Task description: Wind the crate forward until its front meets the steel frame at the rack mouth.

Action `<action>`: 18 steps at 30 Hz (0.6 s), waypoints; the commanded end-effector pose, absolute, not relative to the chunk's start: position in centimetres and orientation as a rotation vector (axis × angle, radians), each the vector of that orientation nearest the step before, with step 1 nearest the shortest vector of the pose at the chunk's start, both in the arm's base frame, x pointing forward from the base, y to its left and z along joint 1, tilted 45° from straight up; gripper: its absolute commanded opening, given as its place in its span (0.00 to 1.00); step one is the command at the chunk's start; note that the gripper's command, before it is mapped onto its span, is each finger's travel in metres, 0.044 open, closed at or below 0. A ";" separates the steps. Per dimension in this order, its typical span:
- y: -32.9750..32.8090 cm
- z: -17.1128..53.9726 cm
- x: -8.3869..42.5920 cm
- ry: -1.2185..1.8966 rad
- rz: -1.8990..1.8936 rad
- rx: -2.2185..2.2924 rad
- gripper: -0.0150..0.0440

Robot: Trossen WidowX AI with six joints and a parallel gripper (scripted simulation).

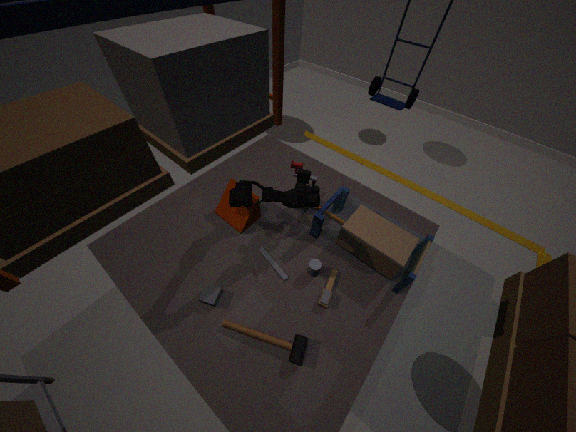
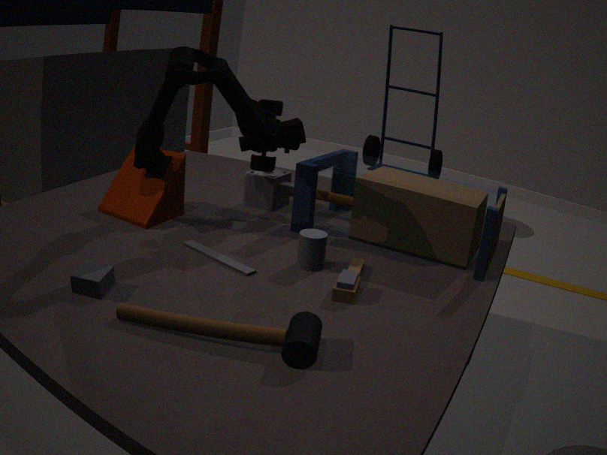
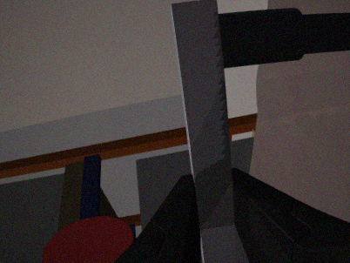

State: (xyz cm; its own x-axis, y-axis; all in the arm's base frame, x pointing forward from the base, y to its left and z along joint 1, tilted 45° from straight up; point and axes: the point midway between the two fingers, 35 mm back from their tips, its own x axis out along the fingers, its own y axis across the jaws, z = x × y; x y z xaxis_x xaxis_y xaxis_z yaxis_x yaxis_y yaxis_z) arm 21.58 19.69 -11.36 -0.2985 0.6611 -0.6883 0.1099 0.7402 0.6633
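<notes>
My gripper (image 1: 304, 177) (image 3: 209, 181) is shut on the winch handle (image 3: 205, 109), a grey bar with a dark shank and red knob (image 1: 296, 165) (image 3: 89, 239). The shank points down toward the bench. In the exterior view the arm hides the bar. The grey winch (image 2: 267, 193) stands just below the gripper; its top hole is hidden, and the handle is above the winch, not seated. The tan crate (image 1: 378, 237) (image 2: 416, 215) sits flat, a gap behind the blue frame (image 1: 316, 225) (image 2: 303, 200). An orange-brown rod-like piece (image 1: 336, 217) (image 2: 334, 197) reaches through the frame toward the crate.
A grey flat bar (image 1: 273, 263) (image 2: 220, 257), grey cylinder (image 1: 314, 266) (image 2: 312, 251), wooden brush-like tool (image 1: 326, 295) (image 2: 347, 286), black-headed mallet (image 1: 299, 349) (image 2: 301, 340) and grey block (image 1: 211, 296) (image 2: 92, 282) lie on the bench. The orange arm base (image 2: 146, 195) stands left of the winch.
</notes>
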 end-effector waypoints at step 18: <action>16.2 -9.4 18.1 1.822 0.610 0.602 0.25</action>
